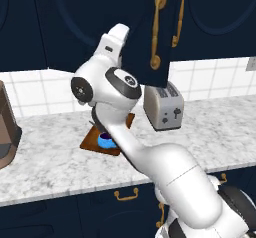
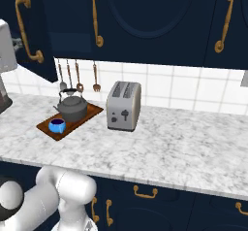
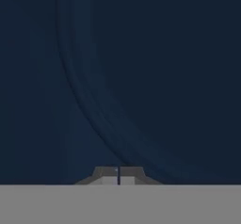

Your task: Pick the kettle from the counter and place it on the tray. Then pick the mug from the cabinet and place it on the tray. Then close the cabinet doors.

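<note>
Reddish-brown wood marks the tray [image 2: 68, 120] on the marbled desk [image 2: 169, 142], left of the silver toaster [image 2: 124, 106]. The dark grey kettle [image 2: 72, 107] is set on its far half, the blue mug [image 2: 57, 125] on its near end. One navy cabinet door [image 1: 155, 29] is seen swung out. The hand [image 3: 118, 175] is closed on nothing, facing a navy panel.

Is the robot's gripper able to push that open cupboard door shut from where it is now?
Probably yes. The gripper is shut, with its tips right up against a navy door panel, and nothing sits between them. In the left base view one door hangs open above the toaster, beside the arm.
</note>
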